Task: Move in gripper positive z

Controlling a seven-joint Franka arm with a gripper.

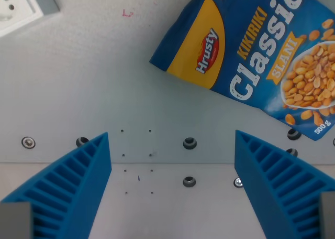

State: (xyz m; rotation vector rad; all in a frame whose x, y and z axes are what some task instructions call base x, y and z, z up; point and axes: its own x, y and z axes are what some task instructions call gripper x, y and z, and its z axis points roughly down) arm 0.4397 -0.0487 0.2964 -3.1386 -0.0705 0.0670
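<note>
Gripper stands wide open and empty over bare table, so nothing needs holding; the soft, crinkly peanut bag lies ahead toward the wrist view's right.

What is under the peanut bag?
The peanut bag lies flat on the grey table. One bolt hole peeks out at its lower edge; anything else beneath is covered.
</note>
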